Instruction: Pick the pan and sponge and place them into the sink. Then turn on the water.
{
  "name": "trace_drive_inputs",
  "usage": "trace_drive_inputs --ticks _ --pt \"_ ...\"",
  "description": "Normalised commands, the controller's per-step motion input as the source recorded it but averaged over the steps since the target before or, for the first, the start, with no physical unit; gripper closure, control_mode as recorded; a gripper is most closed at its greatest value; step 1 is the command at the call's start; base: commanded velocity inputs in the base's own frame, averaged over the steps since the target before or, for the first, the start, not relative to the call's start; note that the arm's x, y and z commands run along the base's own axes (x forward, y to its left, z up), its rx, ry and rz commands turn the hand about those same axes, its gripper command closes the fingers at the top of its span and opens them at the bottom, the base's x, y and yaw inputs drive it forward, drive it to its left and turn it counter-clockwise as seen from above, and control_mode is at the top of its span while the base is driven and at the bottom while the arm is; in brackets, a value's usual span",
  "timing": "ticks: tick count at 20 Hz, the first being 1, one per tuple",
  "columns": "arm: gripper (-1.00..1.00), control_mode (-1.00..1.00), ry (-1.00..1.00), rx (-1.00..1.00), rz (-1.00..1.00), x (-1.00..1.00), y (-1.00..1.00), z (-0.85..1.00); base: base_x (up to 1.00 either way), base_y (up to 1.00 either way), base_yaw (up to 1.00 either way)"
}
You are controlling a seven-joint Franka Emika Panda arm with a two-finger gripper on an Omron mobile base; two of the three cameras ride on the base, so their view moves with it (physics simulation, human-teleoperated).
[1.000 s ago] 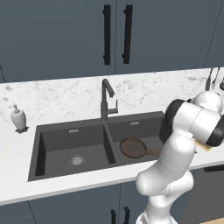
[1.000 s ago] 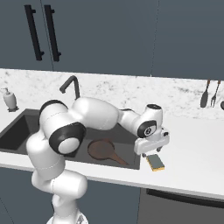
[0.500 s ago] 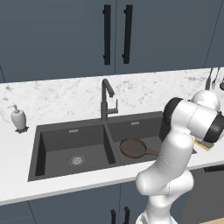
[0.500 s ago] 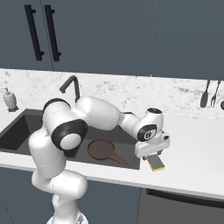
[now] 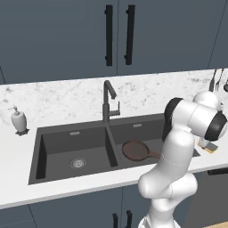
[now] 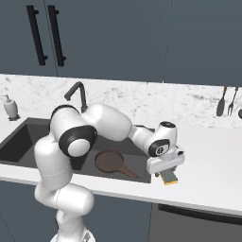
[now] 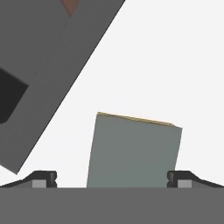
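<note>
Claw jaws spread wide, it has sunk lower over the small yellow block sponge with its grey-green face up, which lies on the white counter just beside the dark grey double-basin sink. Round dark brown pan already rests in the sink, so the sponge grasp looks imminent.

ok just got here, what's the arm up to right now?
The pan already lies in the right basin of the sink. The gripper is low over the sponge, which rests on the white counter just right of the sink, grey-green face up. In the hand view the fingertips stand open on either side of the sponge, not yet closed on it. No water runs from the faucet.
</note>
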Motion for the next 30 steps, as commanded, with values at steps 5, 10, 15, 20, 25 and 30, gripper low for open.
trace_drive_inputs --ticks 5,10,15,20,25,30 --pt "-1.0 -1.0 0.0 0.0 -0.01 0.03 -0.19 -0.1 0.0 0.0 0.0" --pt "-1.0 -1.0 0.0 0.0 0.0 0.01 -0.1 -0.16 0.0 0.0 0.0" --pt "-1.0 -1.0 0.0 0.0 0.0 0.0 -0.04 -0.23 0.0 0.0 0.0" --pt "-1.0 -1.0 0.0 0.03 0.0 0.01 -0.03 -0.24 0.0 0.0 0.0" --pt "1.0 -1.0 0.0 0.0 0.0 0.0 0.0 -0.26 0.0 0.0 0.0" --pt "1.0 -1.0 0.0 0.05 0.0 -0.02 0.0 0.0 0.0 0.0 0.0"
